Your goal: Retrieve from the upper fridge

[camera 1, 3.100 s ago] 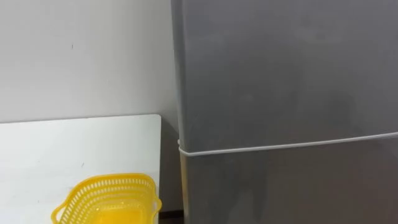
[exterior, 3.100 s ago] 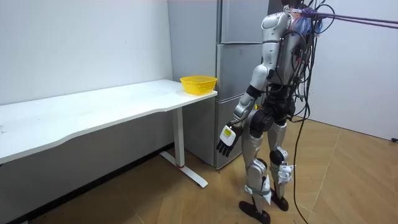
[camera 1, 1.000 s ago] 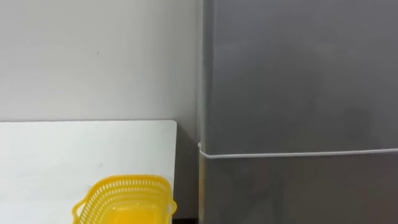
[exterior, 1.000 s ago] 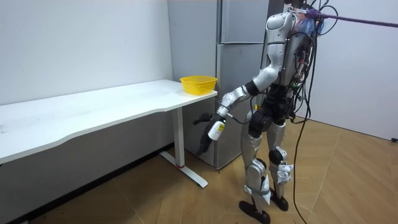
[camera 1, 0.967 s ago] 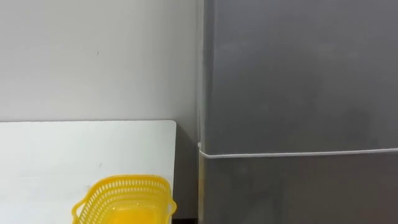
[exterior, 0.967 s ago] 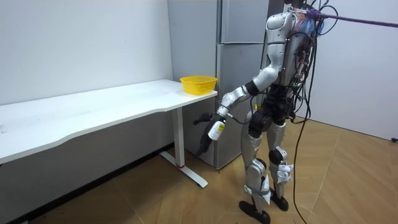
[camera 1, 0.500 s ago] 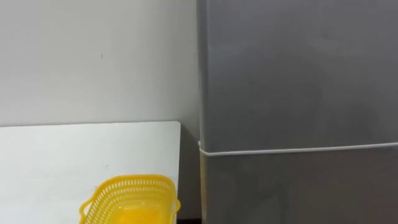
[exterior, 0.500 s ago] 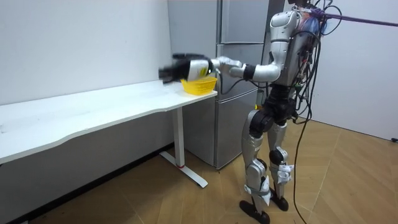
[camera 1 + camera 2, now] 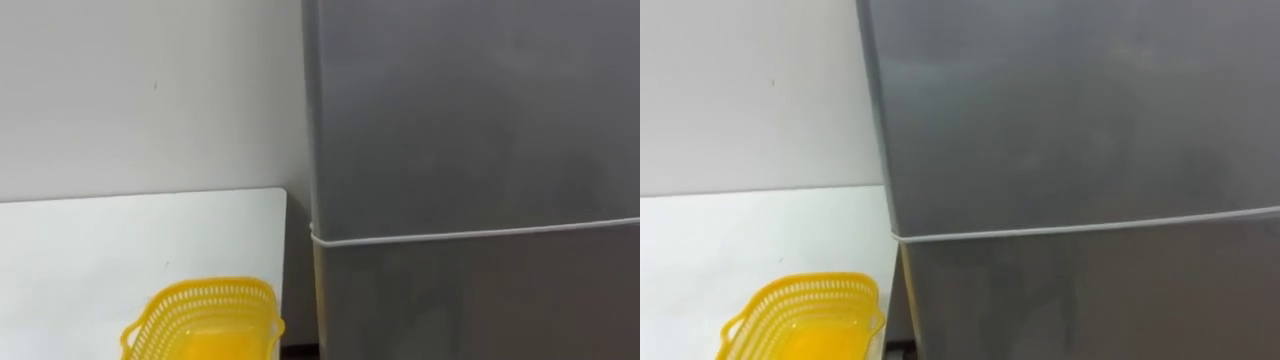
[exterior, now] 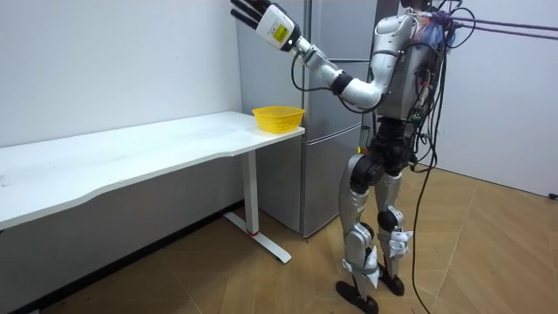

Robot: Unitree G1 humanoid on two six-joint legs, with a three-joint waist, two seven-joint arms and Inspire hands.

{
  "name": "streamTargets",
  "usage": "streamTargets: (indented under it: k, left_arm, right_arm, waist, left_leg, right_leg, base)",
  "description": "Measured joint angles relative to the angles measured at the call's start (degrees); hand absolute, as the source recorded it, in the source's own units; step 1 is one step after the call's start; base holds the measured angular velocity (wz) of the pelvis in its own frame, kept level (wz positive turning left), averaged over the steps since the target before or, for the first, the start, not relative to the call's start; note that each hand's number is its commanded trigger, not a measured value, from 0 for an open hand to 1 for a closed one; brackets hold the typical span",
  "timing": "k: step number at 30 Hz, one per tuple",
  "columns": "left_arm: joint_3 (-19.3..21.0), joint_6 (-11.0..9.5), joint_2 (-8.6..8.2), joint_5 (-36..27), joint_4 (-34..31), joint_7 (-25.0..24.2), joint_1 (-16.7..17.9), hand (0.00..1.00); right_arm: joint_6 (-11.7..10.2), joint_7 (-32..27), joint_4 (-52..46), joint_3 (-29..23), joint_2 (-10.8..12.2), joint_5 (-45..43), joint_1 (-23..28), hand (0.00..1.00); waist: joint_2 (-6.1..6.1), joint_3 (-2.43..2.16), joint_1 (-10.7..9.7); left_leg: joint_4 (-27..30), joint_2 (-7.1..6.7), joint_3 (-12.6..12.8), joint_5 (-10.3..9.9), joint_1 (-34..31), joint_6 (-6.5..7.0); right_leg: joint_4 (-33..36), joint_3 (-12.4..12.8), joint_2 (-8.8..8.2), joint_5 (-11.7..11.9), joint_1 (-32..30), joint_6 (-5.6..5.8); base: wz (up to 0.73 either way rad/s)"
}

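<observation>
You're facing the upper fridge door [image 9: 470,120], shut above the lower door [image 9: 480,300], a yellow basket [image 9: 205,320] on the white table [image 9: 100,250] just left of it, your left hand [image 10: 264,17] raised high, fingers straight, holding nothing.

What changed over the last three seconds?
The left hand rose from beside the hip to about shoulder height near the top of the fridge, fingers straight, holding nothing. Its doors remain shut; the yellow basket remains on the white table.
</observation>
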Motion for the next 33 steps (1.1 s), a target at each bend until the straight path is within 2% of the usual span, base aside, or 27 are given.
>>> streamTargets:
  k: [1,4,5,8,11,14,16,19,23,29,33]
  left_arm:
    - [-1.2,0.8,0.05,-0.7,0.0,-3.2,-1.4,0.0]
    - [-4.2,2.0,0.63,-2.2,-0.2,-10.4,-4.1,0.0]
    - [-4.8,2.2,0.75,-3.0,-0.4,-11.8,-4.4,0.0]
    - [-8.3,3.7,1.0,-7.4,-2.1,-20.6,-5.0,0.0]
    - [-9.2,5.5,1.5,-8.4,-2.1,-25.8,-5.1,0.0]
    - [-9.2,7.7,3.46,-9.9,-2.1,-31.0,-5.3,0.0]
    - [-9.2,10.0,5.94,-11.0,-2.1,-34.8,-5.9,0.0]
    - [-9.0,11.5,7.41,-11.1,-2.1,-38.6,-7.3,0.0]
    - [-9.0,13.2,8.13,-11.1,-2.2,-42.7,-7.6,0.0]
    - [-9.0,13.5,8.19,-13.3,-2.2,-45.8,-7.6,0.0]
    - [-9.0,13.5,8.21,-14.5,-2.2,-47.5,-7.6,0.0]
  right_arm:
    - [-0.1,0.0,0.0,-0.1,-0.3,-0.3,-0.3,0.0]
    - [-0.3,0.4,-0.1,0.1,-0.5,-0.4,-0.5,0.0]
    - [-0.3,0.5,-0.3,0.1,-0.5,-0.4,-0.5,0.0]
    - [-0.3,1.1,0.2,0.1,-1.3,-0.4,-0.6,0.0]
    - [-0.2,1.1,0.9,0.1,-1.6,-0.6,-0.7,0.0]
    - [0.6,1.2,1.0,0.1,-2.0,-1.9,-0.6,0.0]
    - [2.3,1.3,0.8,0.1,-2.5,-4.2,0.0,0.0]
    - [4.1,1.8,0.4,0.1,-2.5,-7.1,1.6,0.0]
    - [5.7,1.9,-0.1,0.1,-2.5,-11.1,2.8,0.0]
    - [7.1,1.9,-0.3,0.1,-2.5,-12.7,3.1,0.0]
    - [7.2,1.6,-0.6,0.1,-2.6,-12.8,3.0,0.0]
  waist:
    - [0.37,0.22,-0.4]
    - [0.78,0.12,-1.0]
    - [0.87,0.05,-1.2]
    - [1.26,-0.27,-2.0]
    - [1.28,-0.29,-2.0]
    - [1.29,-0.37,-2.8]
    - [1.38,-0.44,-2.6]
    - [1.52,-0.56,-2.3]
    - [1.9,-0.82,-2.0]
    - [2.11,-0.95,-2.1]
    - [1.82,-0.77,-2.0]
  left_leg:
    - [0.0,0.01,0.2,0.0,-0.1,0.0]
    - [-0.1,0.05,0.5,0.0,-0.4,-0.01]
    - [-0.1,0.05,0.5,0.0,-0.5,-0.02]
    - [0.0,0.06,0.6,0.0,-0.8,-0.02]
    - [-0.2,0.04,0.6,0.0,-0.1,-0.02]
    - [-0.6,0.03,0.6,0.0,0.1,-0.02]
    - [-0.6,0.06,0.6,0.0,0.0,-0.03]
    - [-0.6,0.08,1.1,0.0,0.1,-0.02]
    - [-0.6,0.15,2.0,0.0,0.6,-0.01]
    - [-0.7,0.18,2.4,0.0,1.3,-0.01]
    - [-0.7,0.26,2.4,0.0,2.0,-0.01]
  right_leg:
    - [0.0,0.0,-0.01,0.0,-0.1,0.0]
    - [0.0,0.1,0.11,0.0,-0.5,0.0]
    - [0.0,0.1,0.13,0.0,-0.7,0.0]
    - [0.1,1.1,0.11,0.0,-1.4,-0.02]
    - [0.1,1.7,0.1,0.0,-1.3,-0.01]
    - [0.1,1.9,0.14,0.0,-1.3,-0.01]
    - [0.0,2.2,0.16,0.0,-1.3,-0.01]
    - [0.1,2.4,0.1,0.0,-1.3,-0.01]
    - [0.2,3.2,0.04,0.0,-1.1,0.03]
    - [0.5,3.8,0.11,-0.1,-0.8,-0.03]
    - [1.1,4.1,-0.04,-0.9,-1.0,0.0]
  base:
    - [0.0]
    - [-0.05]
    - [0.0]
    - [-0.1]
    - [-0.16]
    - [0.0]
    - [-0.02]
    - [0.0]
    - [-0.09]
    - [-0.04]
    - [0.0]
